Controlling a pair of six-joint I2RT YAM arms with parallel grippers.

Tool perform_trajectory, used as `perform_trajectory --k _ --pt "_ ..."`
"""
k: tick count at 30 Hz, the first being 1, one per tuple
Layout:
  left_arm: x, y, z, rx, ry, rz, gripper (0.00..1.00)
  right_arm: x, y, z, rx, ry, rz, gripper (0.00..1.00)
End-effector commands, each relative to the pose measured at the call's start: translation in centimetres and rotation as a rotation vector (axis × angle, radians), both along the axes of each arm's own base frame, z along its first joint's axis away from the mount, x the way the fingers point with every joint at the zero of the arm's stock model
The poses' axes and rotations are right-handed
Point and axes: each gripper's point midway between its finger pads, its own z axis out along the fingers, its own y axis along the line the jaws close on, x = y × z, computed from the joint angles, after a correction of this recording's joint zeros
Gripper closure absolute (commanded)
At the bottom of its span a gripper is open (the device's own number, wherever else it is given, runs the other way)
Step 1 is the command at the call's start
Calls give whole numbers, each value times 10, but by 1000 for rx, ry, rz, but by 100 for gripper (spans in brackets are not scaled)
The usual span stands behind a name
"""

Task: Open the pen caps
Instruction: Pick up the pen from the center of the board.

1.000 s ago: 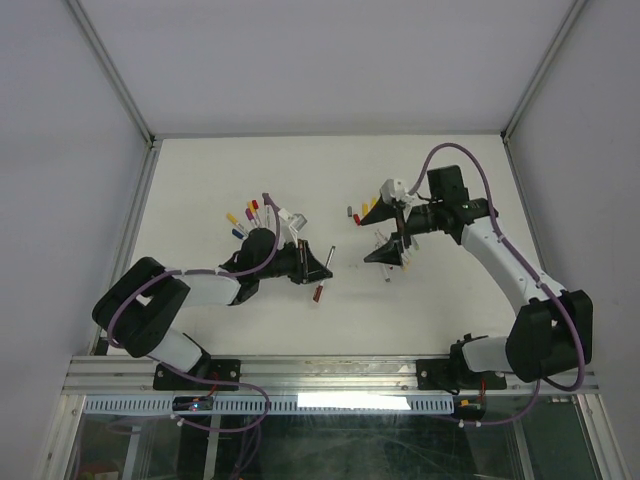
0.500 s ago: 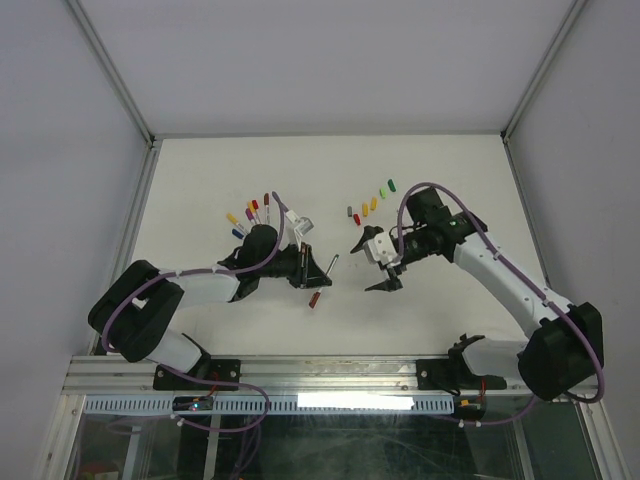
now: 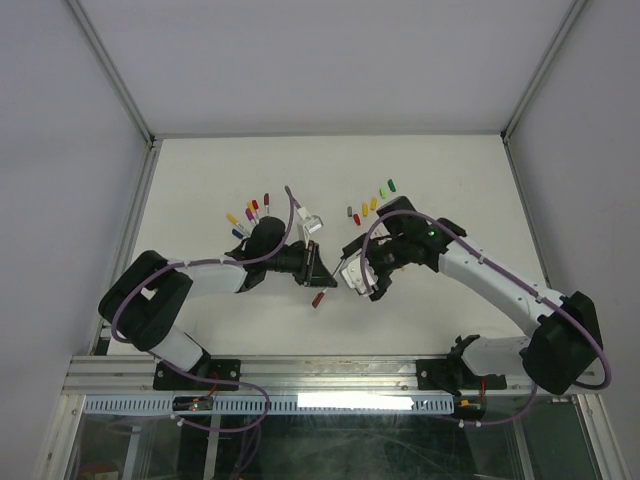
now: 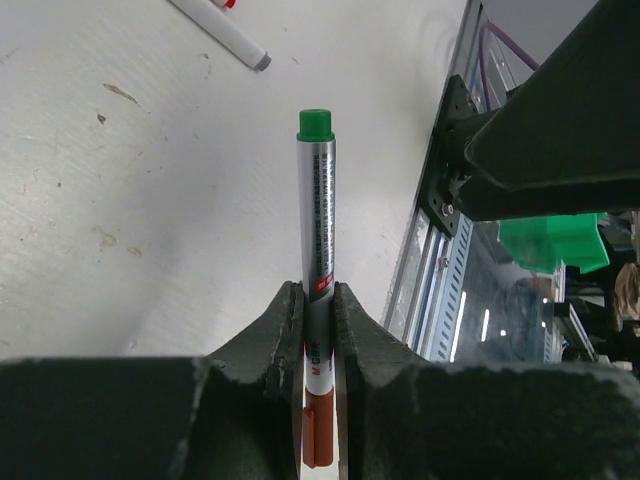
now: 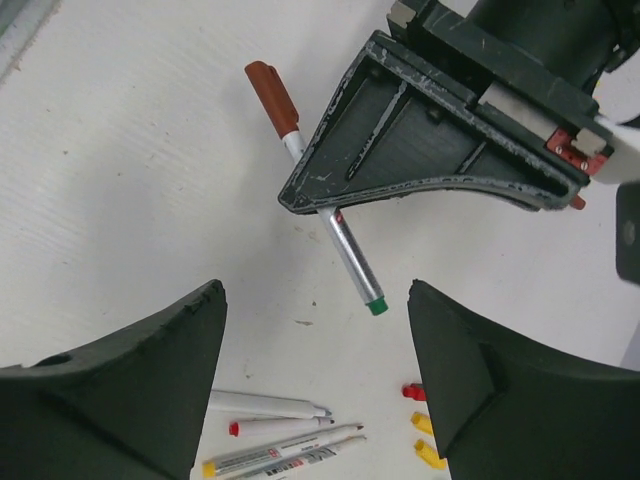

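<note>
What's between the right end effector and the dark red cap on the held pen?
Right wrist view: the left end effector, shut on the pen barrel. The barrel's green end faces the right end effector; the dark red cap sticks out behind.

White table (image 3: 420,320) is pretty scuffed, with little marks all over it in the wrist views. An aluminium rail (image 3: 330,372) runs along its 6 o'clock edge in the top view, and plain white walls (image 3: 300,60) box it in at 9, 12 and 3. Four uncapped pens (image 5: 270,406) lie nearly side by side around 6 o'clock in the right wrist view. There's a green bin (image 4: 555,240) past the table edge at 3 o'clock in the left wrist view.
</note>
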Motion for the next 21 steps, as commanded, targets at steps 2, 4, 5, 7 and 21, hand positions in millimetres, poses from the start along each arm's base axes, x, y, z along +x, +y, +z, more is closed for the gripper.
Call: perform_trajectory --k 2,4,5,7,21 --pt "-4 -12 11 -16 -30 -122 100 26 11 -8 -85 -208 -18 25" --pt "-4 -14 9 -2 -20 -142 100 27 14 -14 -127 -251 -12 26" --pt "-4 -15 7 4 -15 -152 100 27 15 -15 -141 -275 -7 27" --pt "-4 -16 4 10 -7 -165 100 25 17 -23 -183 -306 11 29" --pt "-8 -18 7 17 -9 -229 100 28 29 -56 -293 -438 12 60"
